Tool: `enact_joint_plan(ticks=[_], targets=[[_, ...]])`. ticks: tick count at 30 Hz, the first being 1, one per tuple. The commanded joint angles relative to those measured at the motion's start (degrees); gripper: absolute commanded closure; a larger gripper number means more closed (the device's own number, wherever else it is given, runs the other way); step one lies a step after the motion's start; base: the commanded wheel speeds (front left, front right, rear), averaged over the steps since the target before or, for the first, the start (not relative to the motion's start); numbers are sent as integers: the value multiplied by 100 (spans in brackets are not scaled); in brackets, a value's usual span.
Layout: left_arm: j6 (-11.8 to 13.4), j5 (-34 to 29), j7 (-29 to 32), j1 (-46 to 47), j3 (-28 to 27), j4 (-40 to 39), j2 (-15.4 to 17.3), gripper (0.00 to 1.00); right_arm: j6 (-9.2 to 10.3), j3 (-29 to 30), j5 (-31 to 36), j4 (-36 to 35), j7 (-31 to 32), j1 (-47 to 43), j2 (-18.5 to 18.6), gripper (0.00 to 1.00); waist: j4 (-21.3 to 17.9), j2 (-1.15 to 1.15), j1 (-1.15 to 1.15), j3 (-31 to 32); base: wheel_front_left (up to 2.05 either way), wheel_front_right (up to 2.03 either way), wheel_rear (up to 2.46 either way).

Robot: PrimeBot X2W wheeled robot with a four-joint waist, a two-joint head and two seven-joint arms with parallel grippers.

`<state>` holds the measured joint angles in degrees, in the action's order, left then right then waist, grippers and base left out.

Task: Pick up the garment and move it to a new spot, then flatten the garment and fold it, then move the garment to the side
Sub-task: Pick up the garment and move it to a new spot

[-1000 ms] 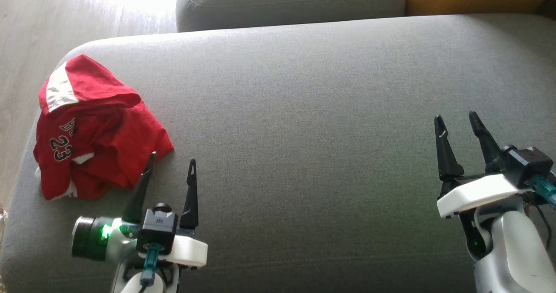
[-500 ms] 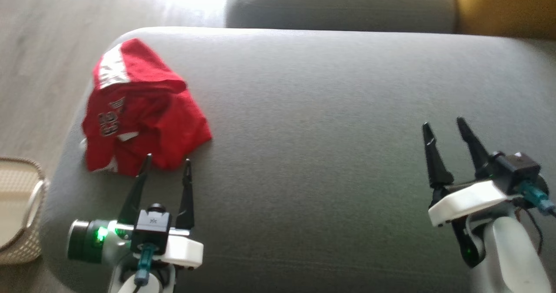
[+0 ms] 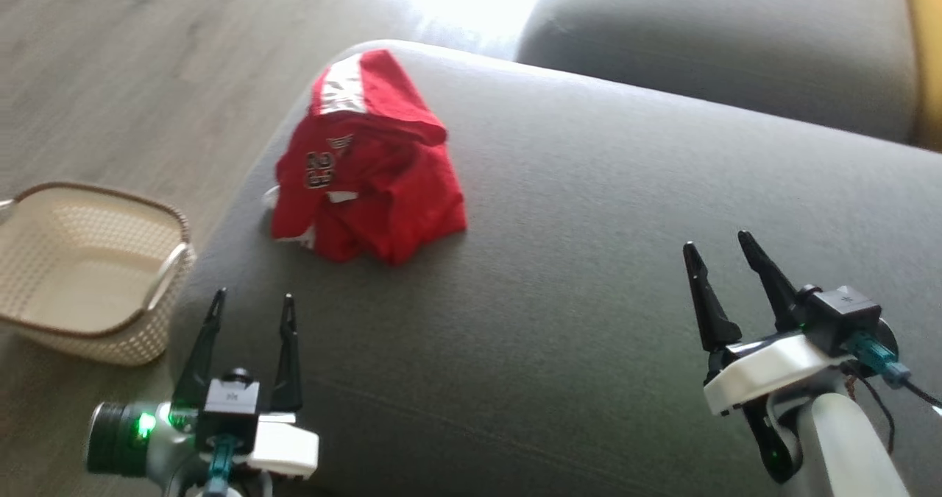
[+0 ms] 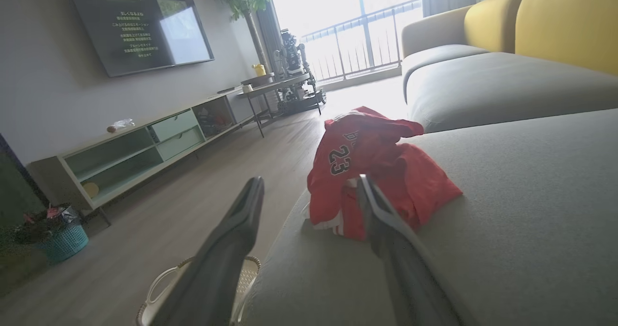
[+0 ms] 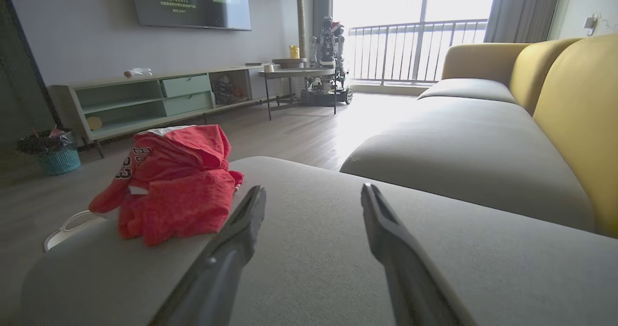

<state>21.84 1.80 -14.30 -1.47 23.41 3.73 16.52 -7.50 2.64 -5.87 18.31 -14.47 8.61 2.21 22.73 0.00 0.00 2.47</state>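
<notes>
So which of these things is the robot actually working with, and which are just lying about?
For the job: red garment, crumpled on the grey sofa seat; left tool and right tool, both open.
Just lying about: pale basket on the floor, television, low cabinet, small blue bin.

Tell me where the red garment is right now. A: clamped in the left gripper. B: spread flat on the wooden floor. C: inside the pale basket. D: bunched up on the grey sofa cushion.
D: the red garment sits in a crumpled heap on the grey sofa cushion, apart from the basket and ahead of the open left gripper.
</notes>
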Motion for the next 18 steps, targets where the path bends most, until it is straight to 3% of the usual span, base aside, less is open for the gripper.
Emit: enact_joint_plan(ticks=[1,18], targets=[[13,51,-70,152,-264,-202,142,0,1,-205,-56,-208,-52,155,66,0,243,0,0,74,0,0,0],[136,28,-70,-81,-541,-436,106,0,1,-489,-61,-120,-52,342,66,0,404,0,0,-120,0,0,0]])
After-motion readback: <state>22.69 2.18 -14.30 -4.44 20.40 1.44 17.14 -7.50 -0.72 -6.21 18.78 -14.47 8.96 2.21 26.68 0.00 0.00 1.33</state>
